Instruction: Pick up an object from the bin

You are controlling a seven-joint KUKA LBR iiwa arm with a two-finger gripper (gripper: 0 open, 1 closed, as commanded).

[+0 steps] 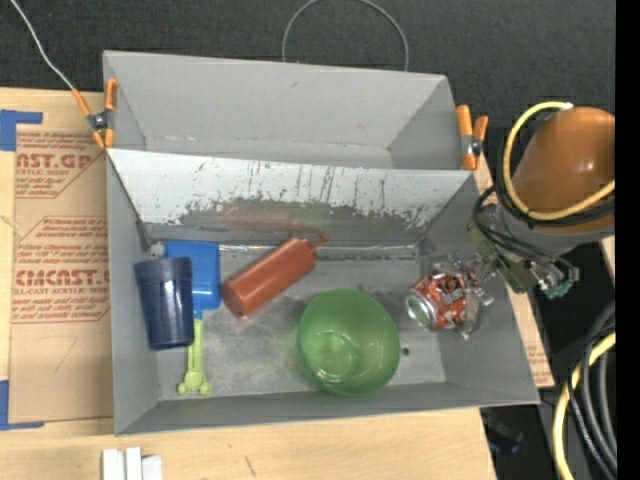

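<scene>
Claw point(470, 284) low over crushed red-silver can point(437, 304), right side of bin point(280, 118); cannot tell whether wide or narrow. Green bowl point(347, 340) left of can.

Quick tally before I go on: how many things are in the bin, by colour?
Blue: 2 (dark blue plastic cup, bright blue toy shovel with a green handle)
Red: 2 (red-orange plastic cylinder, crushed red-and-silver metal can)
Green: 1 (green round plastic bowl)
Total: 5

Grey metal bin point(270, 108), green bowl point(347, 340) on its floor, red cylinder point(270, 275) up-left of bowl, blue cup point(167, 300) further left, crushed can point(445, 301) right.
</scene>
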